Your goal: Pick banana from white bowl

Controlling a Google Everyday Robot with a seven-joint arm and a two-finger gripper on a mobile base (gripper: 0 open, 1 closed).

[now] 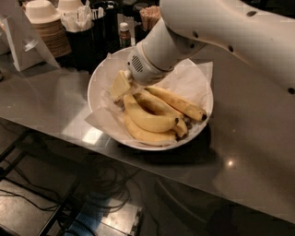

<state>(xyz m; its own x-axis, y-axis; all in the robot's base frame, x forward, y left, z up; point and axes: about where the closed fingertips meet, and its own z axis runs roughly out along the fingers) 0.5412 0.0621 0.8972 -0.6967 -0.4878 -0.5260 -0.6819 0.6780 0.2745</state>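
The gripper (pixel 121 87), wide or narrow I cannot tell, is low in the left side of the white bowl (pixel 93 99), so it should gently squeeze the stem end of the banana bunch lying beside it.

The arm (pixel 221 27) is showing a smooth, glossy white shell, thick and tubular, running in from 2 o'clock. Small dark round recesses (pixel 251 13) are dotting its casing. The wrist (pixel 154 53) is wearing a thin cream ring (pixel 148 62) and a round patch of tiny dark vent holes (pixel 135 64). The gripper (pixel 120 86) is appearing as a pale cream block at the wrist's 8 o'clock end.
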